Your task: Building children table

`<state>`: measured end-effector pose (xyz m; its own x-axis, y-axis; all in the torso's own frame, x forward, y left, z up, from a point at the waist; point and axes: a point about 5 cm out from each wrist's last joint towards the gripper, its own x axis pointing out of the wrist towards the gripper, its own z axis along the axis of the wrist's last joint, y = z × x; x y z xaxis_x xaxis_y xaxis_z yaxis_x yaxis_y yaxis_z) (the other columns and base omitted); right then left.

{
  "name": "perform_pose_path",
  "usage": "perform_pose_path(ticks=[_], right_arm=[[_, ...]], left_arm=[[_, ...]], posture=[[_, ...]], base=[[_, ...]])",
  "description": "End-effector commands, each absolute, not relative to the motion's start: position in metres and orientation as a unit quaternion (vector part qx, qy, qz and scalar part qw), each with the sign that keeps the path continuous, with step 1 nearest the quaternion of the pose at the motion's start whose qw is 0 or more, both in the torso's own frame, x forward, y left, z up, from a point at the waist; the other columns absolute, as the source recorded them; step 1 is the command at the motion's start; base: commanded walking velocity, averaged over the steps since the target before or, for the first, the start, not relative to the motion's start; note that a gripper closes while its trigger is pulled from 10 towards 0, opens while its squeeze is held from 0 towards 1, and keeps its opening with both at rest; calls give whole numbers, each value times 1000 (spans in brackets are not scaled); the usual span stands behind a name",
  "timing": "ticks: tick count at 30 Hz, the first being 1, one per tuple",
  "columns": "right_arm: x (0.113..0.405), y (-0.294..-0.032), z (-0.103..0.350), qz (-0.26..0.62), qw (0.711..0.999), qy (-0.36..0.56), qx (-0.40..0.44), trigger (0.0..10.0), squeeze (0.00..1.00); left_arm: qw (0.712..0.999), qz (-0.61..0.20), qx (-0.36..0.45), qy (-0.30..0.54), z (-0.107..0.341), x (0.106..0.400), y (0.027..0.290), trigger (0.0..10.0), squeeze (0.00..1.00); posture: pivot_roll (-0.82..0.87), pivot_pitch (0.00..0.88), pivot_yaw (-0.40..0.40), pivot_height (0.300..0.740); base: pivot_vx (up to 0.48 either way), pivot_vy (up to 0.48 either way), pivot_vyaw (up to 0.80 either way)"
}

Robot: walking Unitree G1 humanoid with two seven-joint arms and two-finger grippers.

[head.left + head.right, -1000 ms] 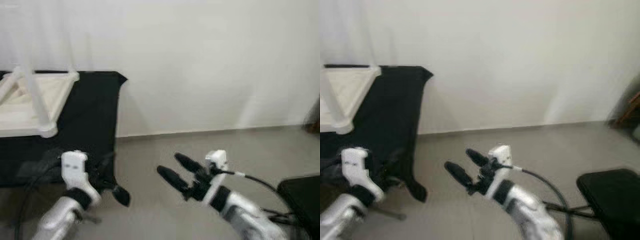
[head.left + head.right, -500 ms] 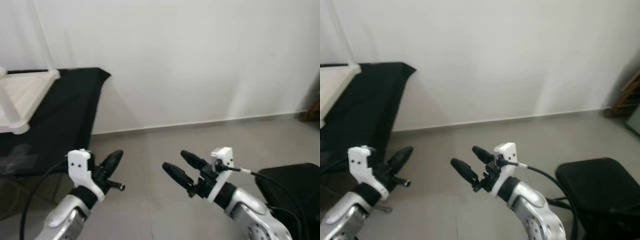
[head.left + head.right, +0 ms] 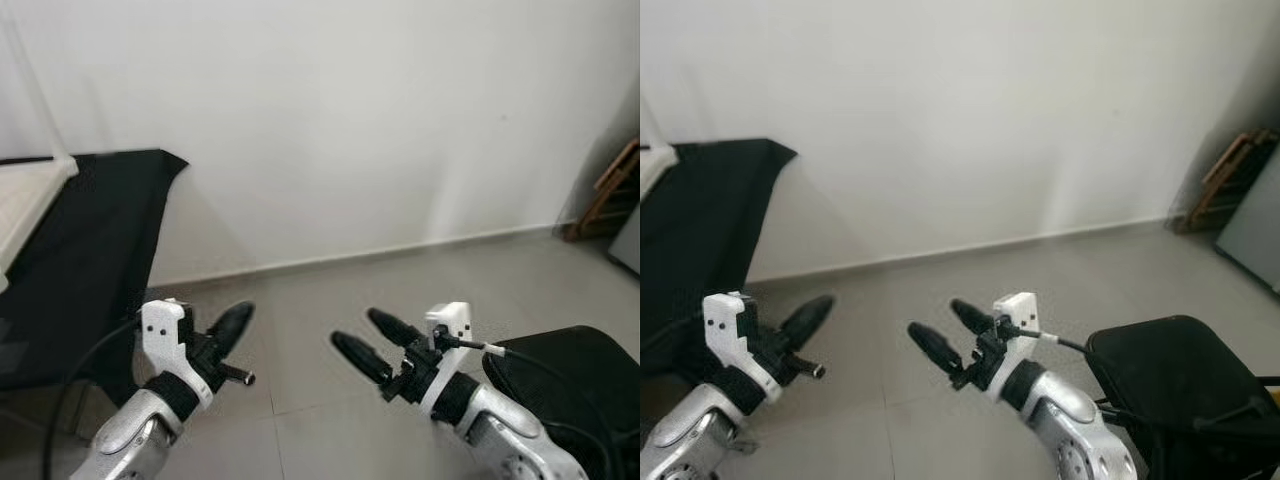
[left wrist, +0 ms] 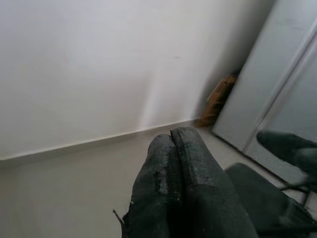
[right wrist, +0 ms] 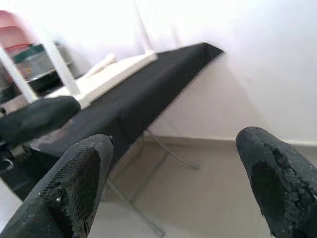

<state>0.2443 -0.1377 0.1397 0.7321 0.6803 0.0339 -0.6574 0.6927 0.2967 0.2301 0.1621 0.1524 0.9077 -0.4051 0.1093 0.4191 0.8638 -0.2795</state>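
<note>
Facing a white wall (image 3: 350, 120) and grey tiled floor (image 3: 300, 300), you've got both arms up in front w/ nothing held. Left gripper (image 3: 232, 322) has its fingers pressed together, tips touching, per the left wrist view. Right gripper (image 3: 378, 343) has its fingers spread apart over the floor. The task's piece, a white table frame (image 5: 106, 74), lies on the black-draped table (image 3: 100, 250) at your far left, near that table's far edge; its white legs (image 5: 57, 67) stick upward. A black seat (image 3: 580, 370) sits low at right, beside the right arm.
</note>
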Motion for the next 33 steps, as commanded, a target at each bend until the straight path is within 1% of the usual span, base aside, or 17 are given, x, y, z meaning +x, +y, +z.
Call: perform_pose_path(ticks=[1, 33], right_arm=[[245, -131, 142, 377, 913, 31, 154, 10000, 0], [244, -130, 141, 382, 910, 32, 160, 10000, 0]], left_arm=[[969, -201, -142, -17, 151, 229, 169, 10000, 0], [967, -208, -144, -13, 149, 229, 168, 10000, 0]], posture=[[-11, 0, -45, 740], [-9, 0, -49, 740]], base=[[379, 0, 0], [382, 0, 0]])
